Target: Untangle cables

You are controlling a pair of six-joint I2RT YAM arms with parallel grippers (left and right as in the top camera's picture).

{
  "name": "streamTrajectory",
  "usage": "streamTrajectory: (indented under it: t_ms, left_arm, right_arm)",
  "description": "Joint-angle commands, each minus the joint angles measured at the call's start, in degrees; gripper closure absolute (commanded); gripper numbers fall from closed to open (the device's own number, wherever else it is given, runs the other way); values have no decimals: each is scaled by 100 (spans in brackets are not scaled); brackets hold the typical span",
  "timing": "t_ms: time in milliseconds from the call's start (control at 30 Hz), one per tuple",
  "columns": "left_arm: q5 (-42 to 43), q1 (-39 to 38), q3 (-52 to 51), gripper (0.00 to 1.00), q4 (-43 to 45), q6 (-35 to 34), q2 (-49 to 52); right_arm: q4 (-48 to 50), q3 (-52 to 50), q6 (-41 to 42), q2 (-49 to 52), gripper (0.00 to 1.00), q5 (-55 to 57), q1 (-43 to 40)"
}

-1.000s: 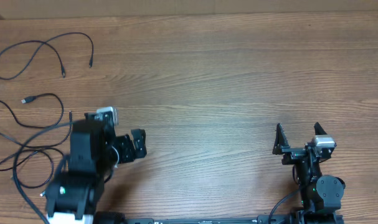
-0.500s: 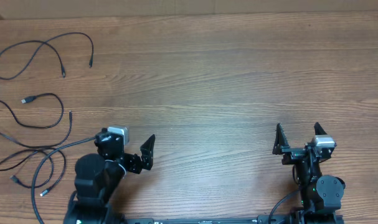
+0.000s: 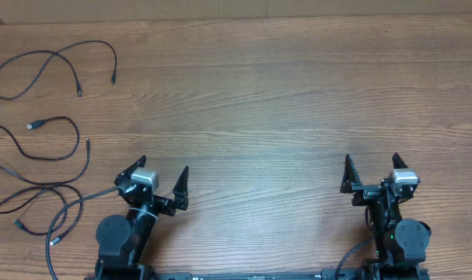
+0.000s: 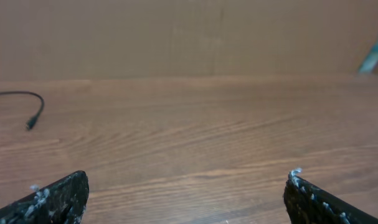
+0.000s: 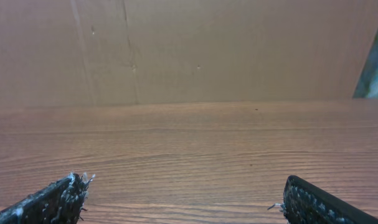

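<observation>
Several thin black cables lie at the table's left. One separate cable [image 3: 57, 56] curls at the far left corner. A second cable with a silver plug [image 3: 32, 124] loops below it and runs down into crossed cords [image 3: 41, 189] by the left edge. My left gripper [image 3: 161, 166] stands open just right of those cords and touches none of them. In the left wrist view its gripper [image 4: 189, 175] is empty, and one cable end [image 4: 30, 124] shows far off to the left. My right gripper [image 3: 371, 159] is open at the near right, also empty in its wrist view [image 5: 185, 180].
A brown cardboard wall [image 5: 189, 50] closes off the table's far edge. Thicker robot wiring [image 3: 351, 258] trails by the right arm's base. A teal strip [image 5: 375, 59] stands at the far right.
My left arm has drawn back from over the lower left cords to its base and turned forward, jaws open. The crossed cords it covered now show. The right arm has not moved.
</observation>
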Motion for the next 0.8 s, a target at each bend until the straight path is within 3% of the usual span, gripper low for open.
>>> streamTrajectory:
  t_ms: [0, 433, 667, 767]
  left_arm:
    - [-251, 46, -278, 1, 199, 103, -258]
    - [-426, 68, -481, 0, 151, 874, -866]
    - [-780, 68, -483, 1, -225, 767, -1029]
    - [-1084, 68, -483, 0, -260, 382, -1029]
  right_arm:
    - [28, -59, -28, -68, 0, 37, -31]
    - [28, -59, -28, -68, 0, 37, -31]
    - [28, -59, -28, -68, 0, 37, -31]
    - [31, -59, -28, -68, 0, 37, -31]
